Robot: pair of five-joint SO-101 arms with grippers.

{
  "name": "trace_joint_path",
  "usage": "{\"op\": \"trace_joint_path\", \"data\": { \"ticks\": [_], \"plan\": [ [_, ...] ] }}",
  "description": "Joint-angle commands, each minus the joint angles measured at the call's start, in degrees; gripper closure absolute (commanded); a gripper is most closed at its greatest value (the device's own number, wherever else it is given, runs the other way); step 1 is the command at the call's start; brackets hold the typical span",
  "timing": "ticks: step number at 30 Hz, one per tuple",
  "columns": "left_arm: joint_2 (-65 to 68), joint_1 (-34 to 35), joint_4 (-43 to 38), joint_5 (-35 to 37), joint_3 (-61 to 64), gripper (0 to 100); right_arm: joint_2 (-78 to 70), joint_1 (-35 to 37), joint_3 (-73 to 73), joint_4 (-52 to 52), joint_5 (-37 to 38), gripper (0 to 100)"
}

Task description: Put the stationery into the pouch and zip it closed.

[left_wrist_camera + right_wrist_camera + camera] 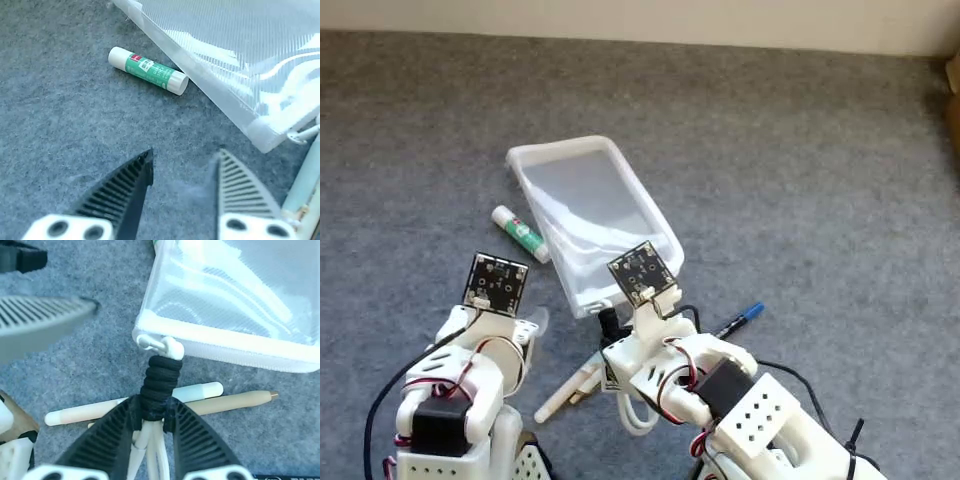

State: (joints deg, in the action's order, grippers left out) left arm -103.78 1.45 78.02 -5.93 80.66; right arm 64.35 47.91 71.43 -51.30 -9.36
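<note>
Ideally the right gripper (pixel 152 415), fingers (pixel 105 435) clenched on the black zipper cord (pixel 161 380) of the pouch (pixel 585 195), holds steady while the left gripper (pixel 185 157), fingers (pixel 120 195) spread, goes to the pouch's near corner beside it.

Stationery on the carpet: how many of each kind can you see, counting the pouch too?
Glue stick: 1
Pens: 3 (white-capped pen, beige pen, blue-capped pen)
Pouch: 1
Total: 5
</note>
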Motion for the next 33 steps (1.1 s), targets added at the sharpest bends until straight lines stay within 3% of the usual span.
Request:
{"op": "trace_joint_path", "data": {
  "ticks": [1, 7, 11, 17, 27, 33],
  "plan": [
    [-0.4, -4.53, 0.0, 0.62, -0.66, 65, 1.89, -0.48, -1.01, -0.04, 0.53, 99.4],
    [-0.4, -9.63, -1.32, 0.62, 1.19, 62, 1.89, -0.48, -1.01, -0.04, 0.53, 99.4],
    [-0.4, -9.36, -8.79, 0.44, 6.37, 62, 1.89, -0.4, -1.01, -0.31, 0.53, 99.4],
    [-0.4, -2.59, -18.2, 0.44, 11.3, 62, 1.98, -0.57, -0.84, -0.4, 0.53, 99.4],
    [-0.4, 0.22, -19.16, 0.53, 11.47, 63, 1.98, -0.48, -0.57, -0.4, 0.53, 99.4],
    [-0.48, 0.31, -19.16, 0.26, 10.95, 79, 1.98, -0.57, -0.48, -0.4, 0.53, 99.4]
  ]
}}
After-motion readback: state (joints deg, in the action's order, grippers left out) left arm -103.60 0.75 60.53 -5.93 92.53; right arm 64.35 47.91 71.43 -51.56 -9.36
